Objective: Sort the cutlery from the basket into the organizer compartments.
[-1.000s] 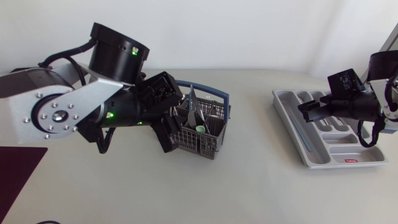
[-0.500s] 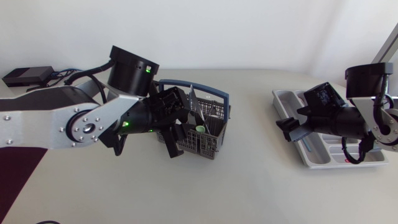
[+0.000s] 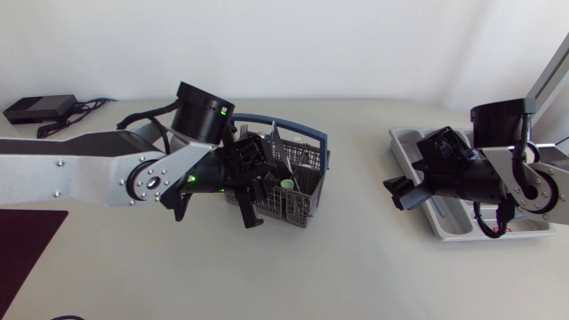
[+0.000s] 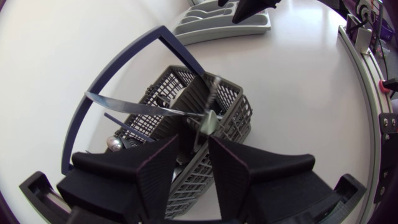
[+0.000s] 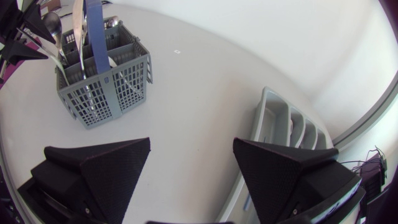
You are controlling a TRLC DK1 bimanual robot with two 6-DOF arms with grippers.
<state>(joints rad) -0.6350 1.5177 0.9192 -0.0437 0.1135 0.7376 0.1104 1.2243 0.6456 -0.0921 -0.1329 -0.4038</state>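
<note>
We find the cutlery standing in the basket. Our left gripper is at the basket's rim; whether it pinches anything, we cannot tell. Our right gripper, spread and empty, hangs well apart from the basket, beside the organizer.

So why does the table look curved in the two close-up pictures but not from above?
Left wrist view: a fisheye lens bows the white table's edge and stretches the grey mesh cutlery basket. Right wrist view: the same bending, seen on the grey plastic organizer tray. Head view: little bending; even light, only soft shadows.
</note>
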